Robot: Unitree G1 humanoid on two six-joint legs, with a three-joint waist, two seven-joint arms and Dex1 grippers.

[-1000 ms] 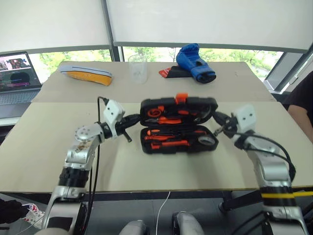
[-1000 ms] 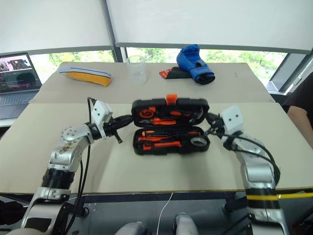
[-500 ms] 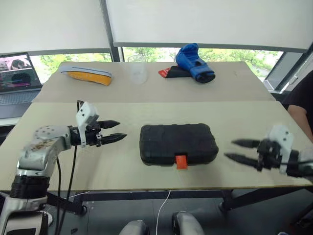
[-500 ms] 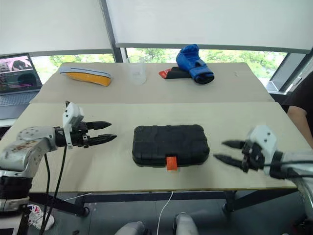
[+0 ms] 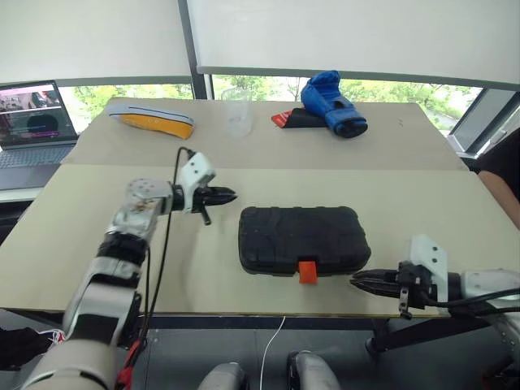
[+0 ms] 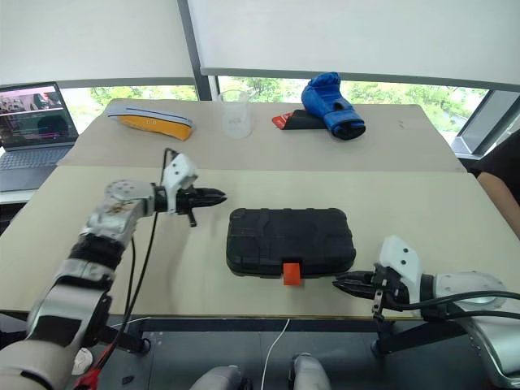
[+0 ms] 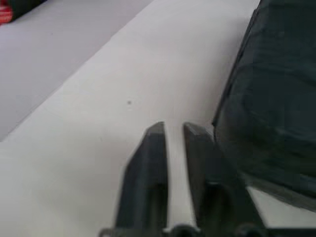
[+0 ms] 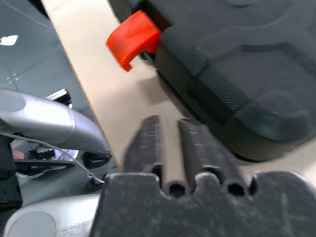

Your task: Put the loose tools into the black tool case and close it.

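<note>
The black tool case [image 5: 302,240] lies shut and flat at the table's middle, its orange latch [image 5: 307,271] sticking out at the front edge. The loose tools are out of view. My left gripper [image 5: 227,195] is shut and empty, its tips just left of the case's far left corner, a little apart from it. In the left wrist view the case [image 7: 271,98] sits beside the fingers [image 7: 153,148]. My right gripper [image 5: 357,281] is shut and empty at the table's front edge, by the case's near right corner. The right wrist view has the latch [image 8: 133,37] beyond the fingertips.
A blue boxing glove [image 5: 333,102], a clear cup [image 5: 237,114] and an orange-and-grey object [image 5: 152,120] lie on the far table. A laptop [image 5: 32,114] stands at far left. A person's dark sleeve [image 5: 504,171] shows at the right edge.
A second ago the case stood open with tools inside and a gripper at each side. Since then the lid has come down; both grippers opened, then shut. The right gripper drew back to the front edge.
</note>
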